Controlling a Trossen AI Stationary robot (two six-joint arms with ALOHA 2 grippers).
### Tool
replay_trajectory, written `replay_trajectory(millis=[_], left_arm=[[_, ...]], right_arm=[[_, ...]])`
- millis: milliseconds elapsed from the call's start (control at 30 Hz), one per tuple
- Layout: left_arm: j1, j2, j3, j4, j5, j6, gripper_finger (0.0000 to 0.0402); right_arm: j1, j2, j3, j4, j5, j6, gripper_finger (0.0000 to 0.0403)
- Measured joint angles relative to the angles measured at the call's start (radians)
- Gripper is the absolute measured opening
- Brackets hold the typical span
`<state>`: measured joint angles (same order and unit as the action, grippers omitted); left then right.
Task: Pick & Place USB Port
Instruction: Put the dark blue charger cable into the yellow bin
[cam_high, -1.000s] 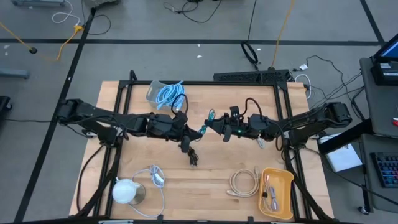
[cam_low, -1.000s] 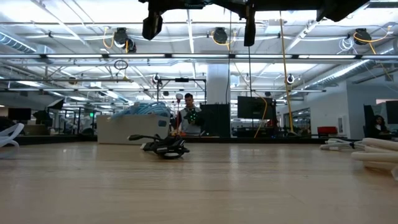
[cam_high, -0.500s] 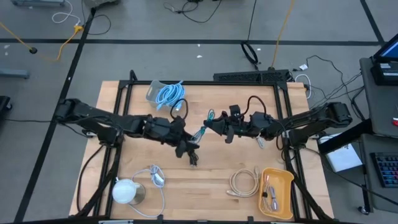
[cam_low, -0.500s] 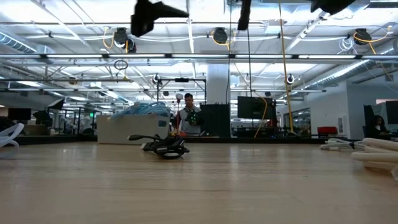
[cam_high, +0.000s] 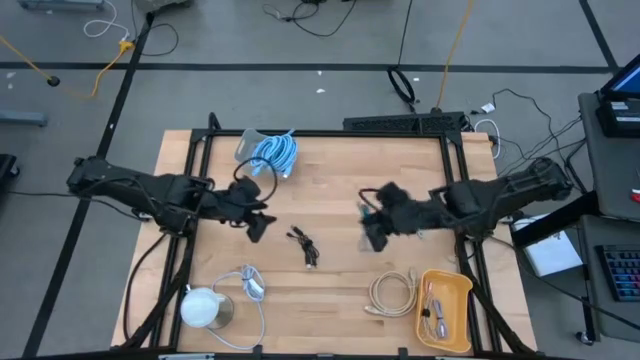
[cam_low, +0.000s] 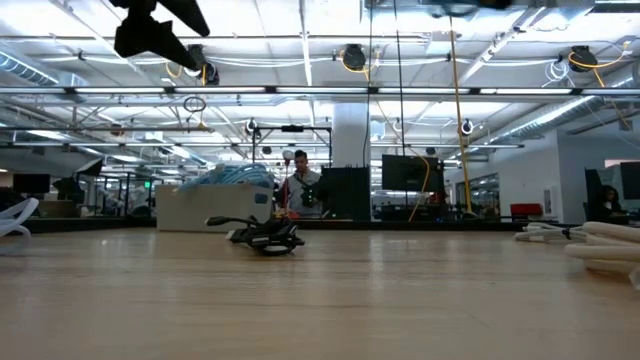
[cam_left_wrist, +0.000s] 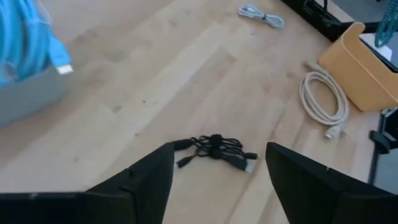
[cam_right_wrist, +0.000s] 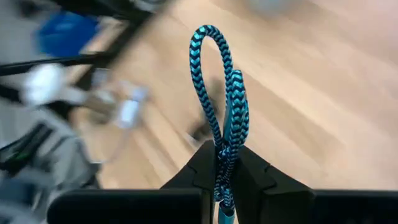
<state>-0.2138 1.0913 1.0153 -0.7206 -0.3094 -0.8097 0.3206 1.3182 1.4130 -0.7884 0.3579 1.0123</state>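
Note:
A teal-and-black braided USB cable (cam_right_wrist: 219, 93) is doubled into a loop that stands up out of my right gripper (cam_right_wrist: 225, 169). That gripper is shut on it and hangs above the table right of centre (cam_high: 373, 236). My left gripper (cam_high: 257, 227) is open and holds nothing. It hovers left of centre, high in the low view (cam_low: 150, 30). A bundled black cable (cam_high: 305, 247) lies on the bare wood between the two arms, and shows ahead of the left fingers (cam_left_wrist: 214, 149). My right gripper pinches the doubled strands of the braided cable (cam_right_wrist: 224, 152) between its two fingers, just below the loop. The loop (cam_right_wrist: 211, 43) stands out past the fingertips, clear of the table. Where the rest of the cable goes is hidden by the fingers.
A grey box with a coiled blue cable (cam_high: 272, 152) stands at the far left. A white cable and a white round object (cam_high: 205, 306) lie near left. A beige coiled cable (cam_high: 393, 292) lies beside a yellow tray (cam_high: 458, 290) near right.
Both grippers met over the table's middle at the teal cable. My left gripper has opened, let go and drawn back toward the left edge. My right gripper has pulled away toward the right and near side with the cable, turning as it went.

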Motion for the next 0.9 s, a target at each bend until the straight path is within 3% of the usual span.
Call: replay_trajectory(millis=[100,200,533,667,900], left_arm=[[0.000,-0.030,0.000,-0.026,-0.011,0.034,0.0237],[0.000,-0.044,0.000,-0.042,-0.007,0.081,0.0227],[-0.026,-0.043,0.000,-0.072,0.042,0.204,0.0243],[-0.051,-0.042,0.000,-0.115,0.049,0.230,0.0245],[-0.115,-0.043,0.000,-0.181,0.048,0.232,0.0235]], right_arm=[[0.086,0.000,0.034,-0.241,0.055,0.271,0.0019],[0.190,0.010,0.029,-0.362,0.052,0.530,0.0019],[0.475,0.179,-0.019,-0.488,-0.216,1.178,0.0018],[0.489,0.210,-0.019,-0.580,-0.373,1.230,0.0018],[0.434,0.237,-0.021,-0.696,-0.395,1.223,0.0018]])
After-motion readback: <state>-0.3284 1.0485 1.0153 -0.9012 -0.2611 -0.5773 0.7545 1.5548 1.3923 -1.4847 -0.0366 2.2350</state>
